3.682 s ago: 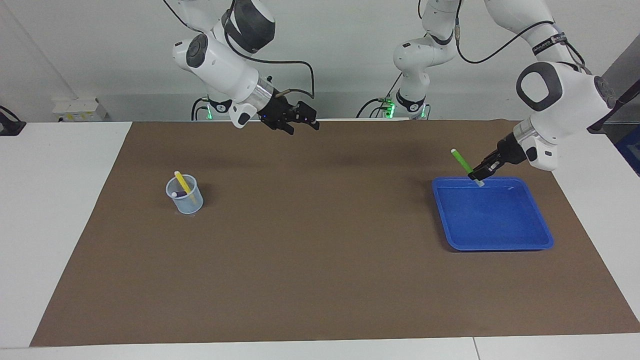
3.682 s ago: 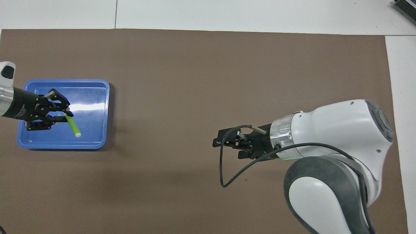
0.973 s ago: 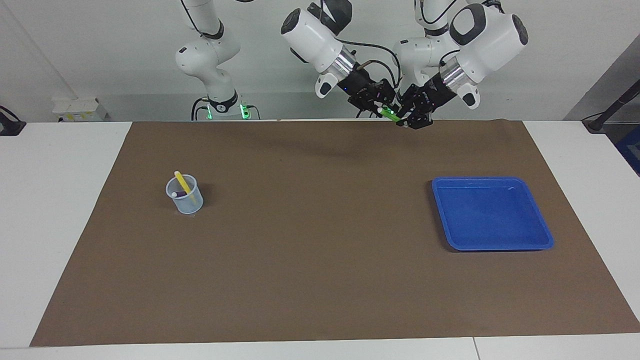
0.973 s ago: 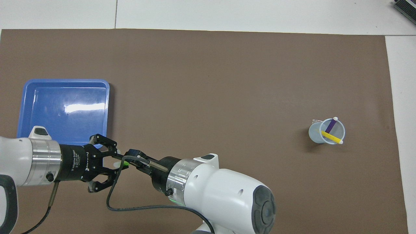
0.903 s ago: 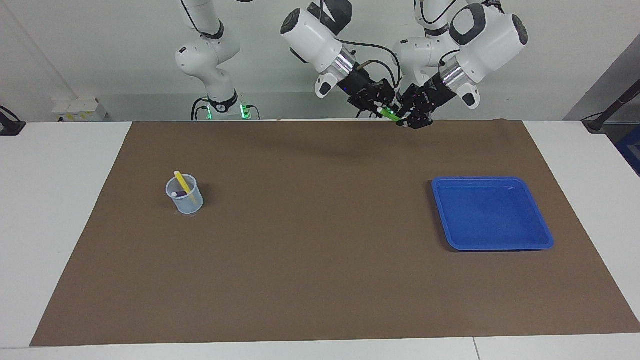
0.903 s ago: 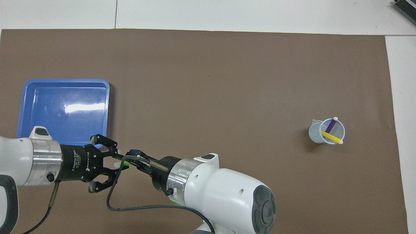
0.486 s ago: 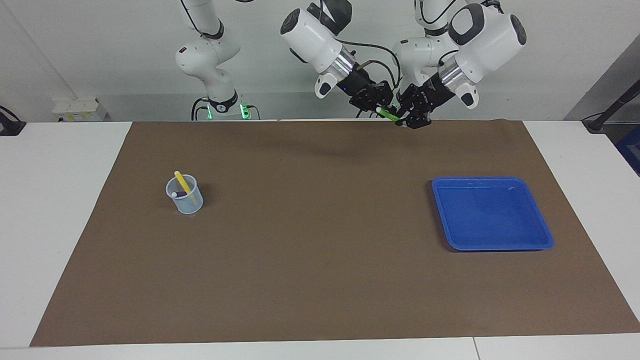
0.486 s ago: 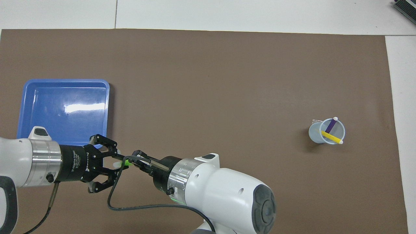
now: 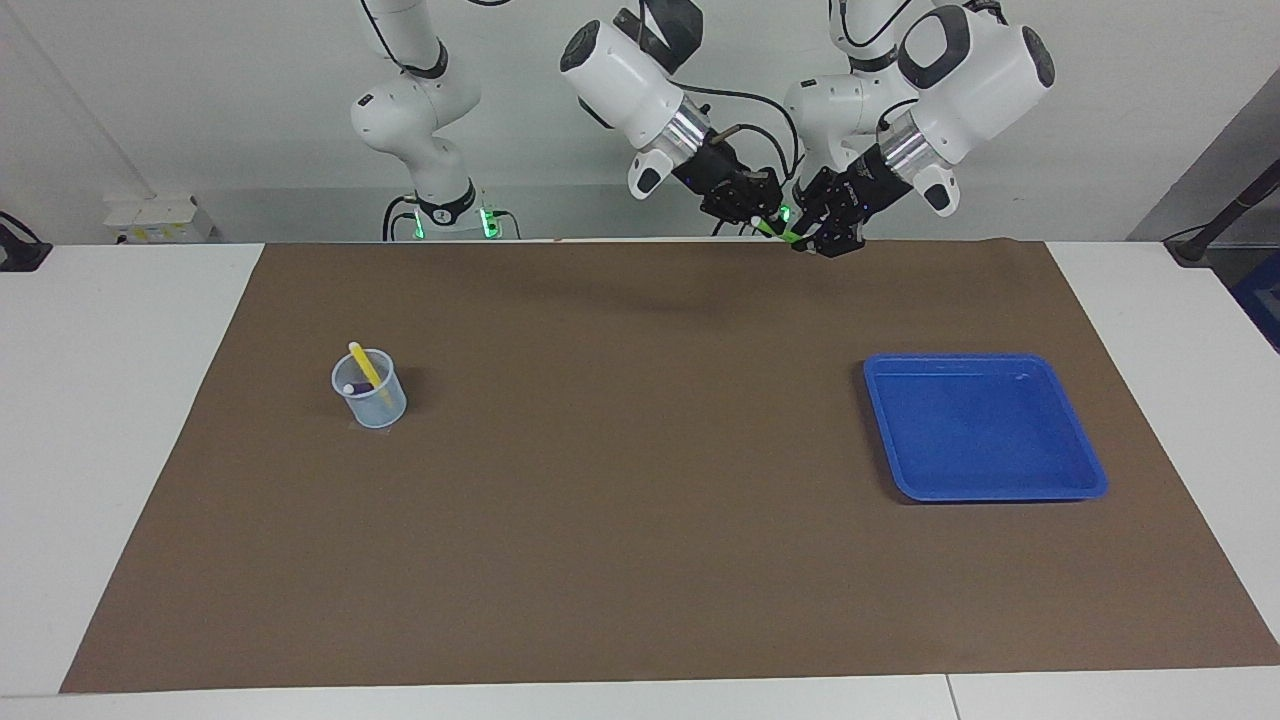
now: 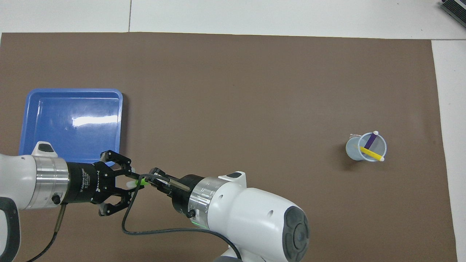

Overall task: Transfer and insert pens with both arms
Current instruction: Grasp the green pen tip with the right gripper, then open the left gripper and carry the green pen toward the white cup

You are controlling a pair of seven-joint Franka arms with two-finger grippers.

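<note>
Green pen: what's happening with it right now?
Mid-handover. The left gripper and right gripper are both shut on the green pen, held in the air over the robots' edge of the brown mat. The tray at the left arm's end holds nothing. The cup at the right arm's end holds the yellow pen and purple pen. The likely next step is for the left gripper to let go.

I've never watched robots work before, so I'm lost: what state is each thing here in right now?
Green pen: in the air, gripped at both ends.
Left gripper: shut on the green pen.
Right gripper: shut on the green pen.
Yellow pen: leaning in the cup.
Purple pen: leaning in the cup.
Clear cup: upright, holding two pens.
Blue tray: empty.
</note>
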